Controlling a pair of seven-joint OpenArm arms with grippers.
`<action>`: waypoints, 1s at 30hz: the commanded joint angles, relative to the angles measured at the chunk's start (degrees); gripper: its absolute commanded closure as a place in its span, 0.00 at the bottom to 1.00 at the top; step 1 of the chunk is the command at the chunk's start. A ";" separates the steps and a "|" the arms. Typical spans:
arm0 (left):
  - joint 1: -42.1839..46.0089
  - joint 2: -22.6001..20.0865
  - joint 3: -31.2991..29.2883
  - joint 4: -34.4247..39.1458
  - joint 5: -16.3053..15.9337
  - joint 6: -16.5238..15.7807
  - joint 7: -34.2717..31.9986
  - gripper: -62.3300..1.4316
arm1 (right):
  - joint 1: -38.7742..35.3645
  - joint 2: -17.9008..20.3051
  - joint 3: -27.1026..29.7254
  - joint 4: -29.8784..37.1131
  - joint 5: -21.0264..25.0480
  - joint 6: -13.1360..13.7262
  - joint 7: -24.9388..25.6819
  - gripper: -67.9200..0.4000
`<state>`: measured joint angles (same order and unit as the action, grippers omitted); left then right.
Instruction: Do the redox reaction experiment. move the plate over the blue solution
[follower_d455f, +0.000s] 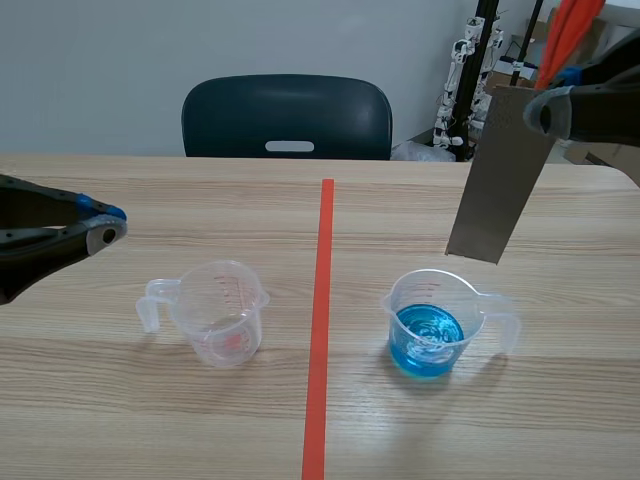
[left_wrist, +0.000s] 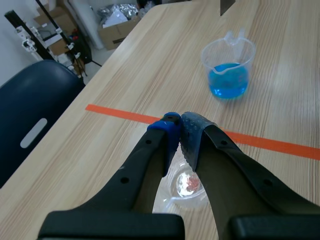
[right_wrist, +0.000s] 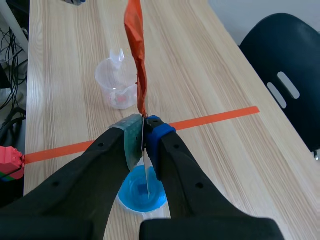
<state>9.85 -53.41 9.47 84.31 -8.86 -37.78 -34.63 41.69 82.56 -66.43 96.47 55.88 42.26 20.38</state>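
Observation:
A flat grey metal plate (follower_d455f: 497, 180) hangs upright from my right gripper (follower_d455f: 545, 108), which is shut on its top edge. Its lower edge is above the table, just behind and right of the clear cup of blue solution (follower_d455f: 430, 325). In the right wrist view the plate (right_wrist: 137, 55) is edge-on between the pads (right_wrist: 131, 137), looking thin and grey, with the blue cup (right_wrist: 134, 192) under the gripper (right_wrist: 144, 132). My left gripper (follower_d455f: 108, 222) is shut on nothing, raised at the left. In its own view it (left_wrist: 180, 131) hovers over the second clear cup (left_wrist: 186, 185).
The second cup (follower_d455f: 220, 310), with a reddish trace at its bottom, stands left of the orange-red tape line (follower_d455f: 320, 320). A dark chair (follower_d455f: 287, 115) stands behind the table's far edge. Stands and boxes are at the back right.

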 joint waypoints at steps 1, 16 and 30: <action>0.39 1.29 -0.46 0.57 -0.57 -0.11 1.46 0.92 | 0.85 0.46 0.87 -0.35 -0.26 0.28 1.66 0.99; -8.13 14.93 5.60 1.05 2.84 0.07 17.81 0.94 | -0.35 -2.93 0.87 -2.58 -2.78 0.46 5.33 0.98; -16.52 24.20 17.00 0.98 7.37 2.34 26.88 0.94 | -2.03 -3.98 0.87 -2.58 6.67 0.46 0.24 0.98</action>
<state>-6.42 -29.36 26.72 84.95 -1.43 -35.66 -7.07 38.85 77.65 -66.43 93.43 61.28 42.24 20.18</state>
